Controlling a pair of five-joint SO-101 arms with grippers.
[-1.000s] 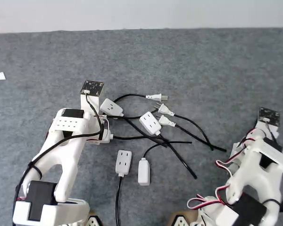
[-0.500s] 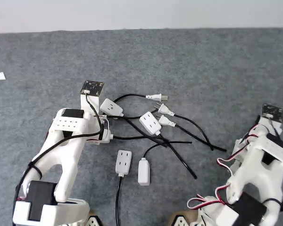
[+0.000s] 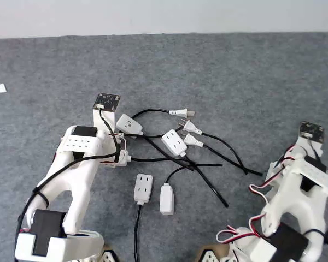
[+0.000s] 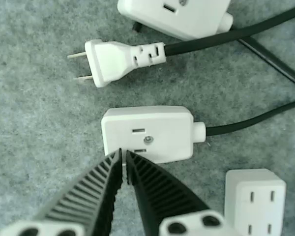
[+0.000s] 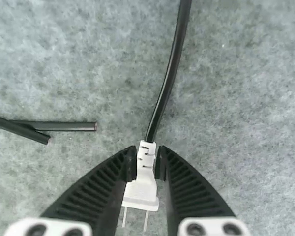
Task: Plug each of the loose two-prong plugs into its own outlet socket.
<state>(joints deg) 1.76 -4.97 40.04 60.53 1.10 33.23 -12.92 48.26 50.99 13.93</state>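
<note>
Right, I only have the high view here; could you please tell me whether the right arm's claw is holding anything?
Observer: Yes, the right claw is shut on a white two-prong plug, its black cord leading away from the claw.
Operator: Thank you. And the left claw?
Observer: The left claw is shut and holds nothing; its tips sit at the edge of a white outlet socket.
Operator: Is a plug near that socket?
Observer: A loose two-prong plug lies beside it, prongs bare, not touching the socket.
</note>
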